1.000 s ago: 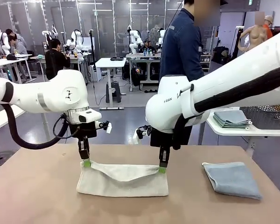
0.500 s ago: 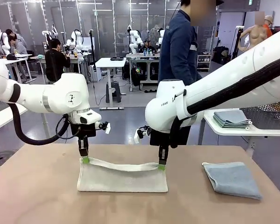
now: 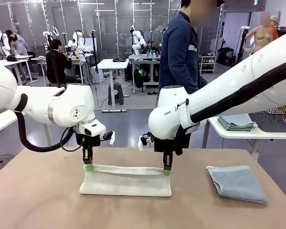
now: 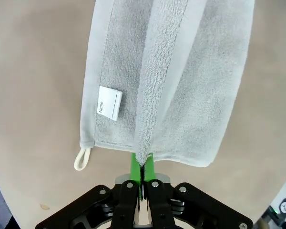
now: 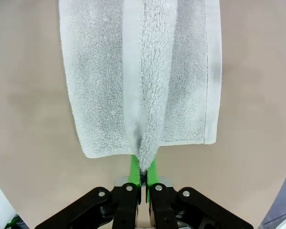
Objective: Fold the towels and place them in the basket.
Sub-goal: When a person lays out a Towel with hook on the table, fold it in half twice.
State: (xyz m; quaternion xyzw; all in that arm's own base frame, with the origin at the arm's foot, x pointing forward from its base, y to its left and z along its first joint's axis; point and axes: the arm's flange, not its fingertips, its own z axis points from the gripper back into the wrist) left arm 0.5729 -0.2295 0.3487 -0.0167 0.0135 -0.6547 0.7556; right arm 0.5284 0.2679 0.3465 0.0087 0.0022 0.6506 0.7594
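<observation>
Cream-white towel [image 3: 126, 180] sits mid-fold, its corners clamped by the closed left gripper [image 3: 88, 166] and right gripper [image 3: 166, 171], while the blue-grey towel [image 3: 237, 183] at three o'clock lies folded, neither basketed yet.

Front view: fixed, low, facing across the table [image 3: 38, 205]. Wrist views: close, looking down onto it; all three share the cream towel [image 3: 126, 183].

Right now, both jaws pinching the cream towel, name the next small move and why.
Probably open both jaws and let go of the pinched edge, already carried across and lowered. Both jaws are shut on a raised edge of the cream towel, taut between them, while the rest lies on the table.
</observation>
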